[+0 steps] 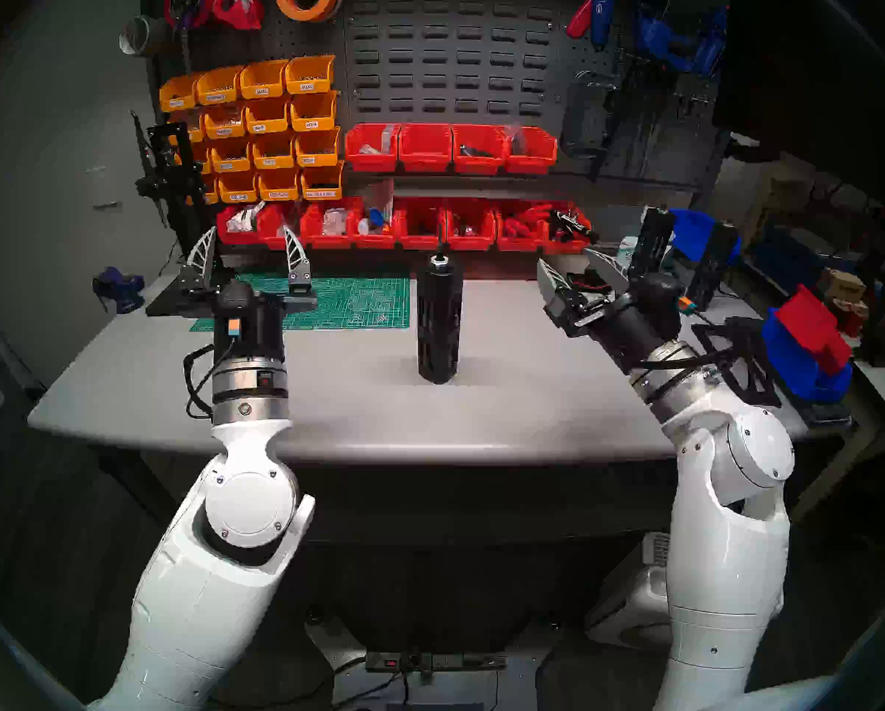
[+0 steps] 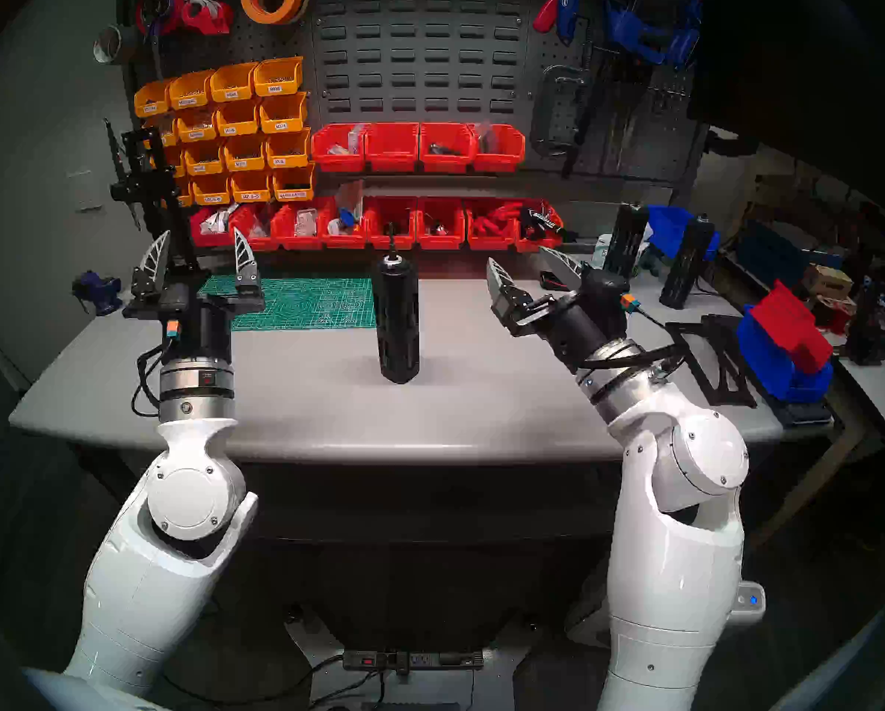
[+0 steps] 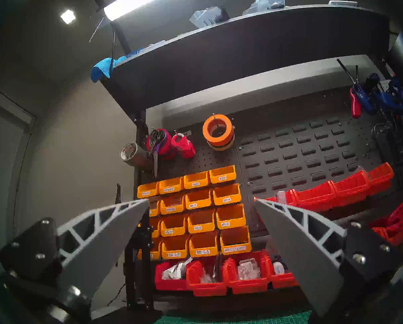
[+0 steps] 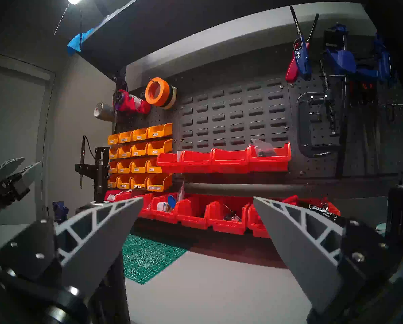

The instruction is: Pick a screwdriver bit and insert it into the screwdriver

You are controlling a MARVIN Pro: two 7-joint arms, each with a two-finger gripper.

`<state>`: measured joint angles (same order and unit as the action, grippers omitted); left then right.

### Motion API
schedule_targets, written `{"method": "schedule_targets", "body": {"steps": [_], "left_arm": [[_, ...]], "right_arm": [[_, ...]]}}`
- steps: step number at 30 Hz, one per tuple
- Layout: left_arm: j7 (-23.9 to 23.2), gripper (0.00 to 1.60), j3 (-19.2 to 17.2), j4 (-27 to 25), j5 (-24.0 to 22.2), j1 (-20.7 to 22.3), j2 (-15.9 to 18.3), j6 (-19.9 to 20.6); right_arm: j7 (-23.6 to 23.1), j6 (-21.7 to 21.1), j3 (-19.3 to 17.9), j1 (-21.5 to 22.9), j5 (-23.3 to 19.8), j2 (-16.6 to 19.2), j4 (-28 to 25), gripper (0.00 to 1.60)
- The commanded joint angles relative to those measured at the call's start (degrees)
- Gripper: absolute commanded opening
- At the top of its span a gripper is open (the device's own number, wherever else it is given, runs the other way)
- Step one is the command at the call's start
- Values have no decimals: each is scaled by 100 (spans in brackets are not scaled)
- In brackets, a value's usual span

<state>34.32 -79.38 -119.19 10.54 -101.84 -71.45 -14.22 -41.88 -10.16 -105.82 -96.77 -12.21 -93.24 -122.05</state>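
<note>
Standing upright on the table: the screwdriver, bit inserted.

We see the tall black slotted cylinder screwdriver standing upright mid-table on the grey table, a thin dark metal bit in its top socket. The green cutting mat lies behind to its left; red plastic bins line the back.

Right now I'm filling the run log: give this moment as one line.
tall black slotted screwdriver: upright on grey table | thin dark screwdriver bit: standing in top socket | left gripper: open, empty | right gripper: open, empty
</note>
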Motion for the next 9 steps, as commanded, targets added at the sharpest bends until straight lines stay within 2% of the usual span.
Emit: {"method": "schedule_targets", "body": {"steps": [1,9], "left_arm": [[6,160,-18,-173,23,88,0,-32],[2,160,-20,-173,26,87,-6,-33]], "right_arm": [[-5,71,-6,140,-44,13,-144,160],[-7,71,-7,140,-45,13,-143,160]]}}
